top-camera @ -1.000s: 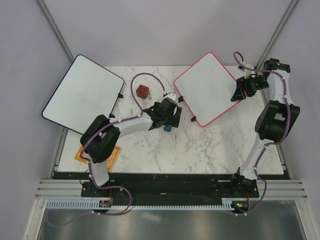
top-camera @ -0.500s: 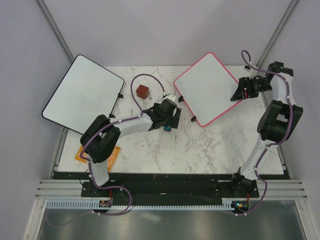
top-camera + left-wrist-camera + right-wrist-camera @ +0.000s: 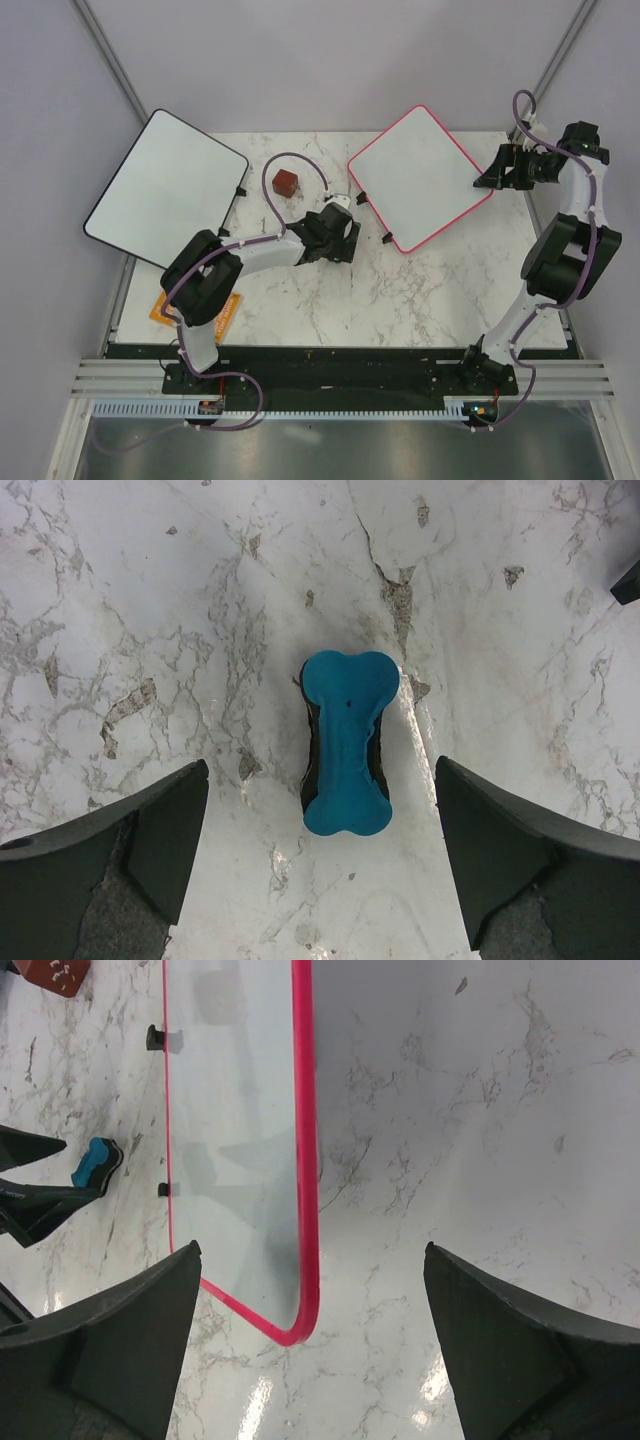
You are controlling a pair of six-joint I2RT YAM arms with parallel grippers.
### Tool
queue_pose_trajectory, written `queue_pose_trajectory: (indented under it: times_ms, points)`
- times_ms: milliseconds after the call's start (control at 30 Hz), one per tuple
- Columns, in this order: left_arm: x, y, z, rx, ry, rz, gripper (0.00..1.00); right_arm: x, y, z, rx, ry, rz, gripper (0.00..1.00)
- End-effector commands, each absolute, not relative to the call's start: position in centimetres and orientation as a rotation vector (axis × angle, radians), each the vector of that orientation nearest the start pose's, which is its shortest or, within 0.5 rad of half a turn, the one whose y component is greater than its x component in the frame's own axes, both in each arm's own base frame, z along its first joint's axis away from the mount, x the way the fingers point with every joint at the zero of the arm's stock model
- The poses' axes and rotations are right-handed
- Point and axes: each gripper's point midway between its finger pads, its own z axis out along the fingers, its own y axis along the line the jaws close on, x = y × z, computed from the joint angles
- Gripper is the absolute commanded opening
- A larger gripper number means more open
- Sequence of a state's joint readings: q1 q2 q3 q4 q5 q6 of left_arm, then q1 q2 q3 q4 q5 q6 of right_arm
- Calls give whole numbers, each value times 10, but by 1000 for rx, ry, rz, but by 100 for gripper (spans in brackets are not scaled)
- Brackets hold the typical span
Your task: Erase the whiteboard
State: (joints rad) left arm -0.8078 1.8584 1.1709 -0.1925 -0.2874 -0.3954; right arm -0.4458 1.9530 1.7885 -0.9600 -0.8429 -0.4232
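Pink-framed rectangular whiteboard point(image 3: 418, 178) lies flat and turned cornerwise near the far edge of the white marble table point(image 3: 400, 300), right of its middle. I see my right gripper point(image 3: 311, 1248) by the board's right-hand corner, jaws spread wide and holding nothing. My left gripper point(image 3: 322, 763) hangs near the table's middle over a blue bone-shaped eraser point(image 3: 347, 742), jaws wide apart on either side, clear of it.

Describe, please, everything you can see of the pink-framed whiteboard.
The whiteboard is a rectangular white panel with a thin pink frame and rounded corners. Its surface looks glossy and blank, with no writing visible. Two small black feet stick out along one edge. It lies on the marble table, turned diagonally, towards the far right of the tabletop. Nothing rests on it.
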Motion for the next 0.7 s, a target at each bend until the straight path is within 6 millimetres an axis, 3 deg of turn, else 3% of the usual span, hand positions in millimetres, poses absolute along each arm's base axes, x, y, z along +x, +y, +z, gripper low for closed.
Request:
queue_pose_trajectory:
  times_ms: [0,133,300,467,500,533,600,633,667]
  points:
    - [336,-300,55,353,2349,-198,98,432,-73,208,-192,2213,715,97]
    - [335,-297,66,336,2325,-198,98,425,-95,210,-95,2192,694,97]
    - [332,-295,105,345,2234,-265,99,411,-139,230,45,2113,632,98]
    - [323,-294,150,396,2130,-365,99,389,-145,237,38,2078,605,98]
    - [319,-292,166,401,2096,-391,99,385,-142,246,2,2056,570,98]
    - [318,-288,170,408,2092,-394,99,379,-136,234,16,2066,587,98]
    - [313,-284,182,426,2073,-416,99,376,-130,241,-32,2010,556,98]
    - [310,-276,194,417,2060,-424,99,370,-124,226,-9,2020,579,98]
    - [308,-273,197,423,2056,-429,99,374,-127,229,-29,1981,541,98]
